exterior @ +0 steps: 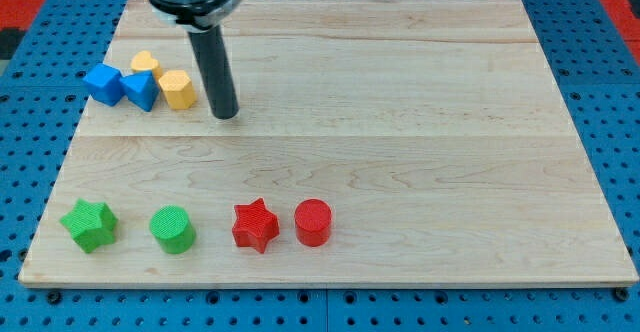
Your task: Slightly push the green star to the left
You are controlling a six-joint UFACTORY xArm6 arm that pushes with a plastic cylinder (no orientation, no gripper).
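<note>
In the camera view, the tool was a plain dark rod with no jaws to open or close, and it held nothing. My tip (226,113) rested on the wooden tabletop (400,122), touching no block. It stood just to the view's right of the yellow hexagonal block (177,89).

No brand, label or writing could be read anywhere.

The green star (89,224) was a bright green, star-shaped block with ridged sides, lying flat near the tabletop's corner at the view's bottom left. It sat well apart from my tip, toward the view's bottom and left of it.

Taking the green star as the landmark, a green cylinder (172,230) stood near it on the view's right, then a red star (255,225) and a red cylinder (313,222) farther right in the same row. Toward the view's top from the green star, a cluster held a blue block (103,83), a blue triangular block (141,89) and a yellow heart-like block (145,63), bunched together with the yellow hexagonal block.
</note>
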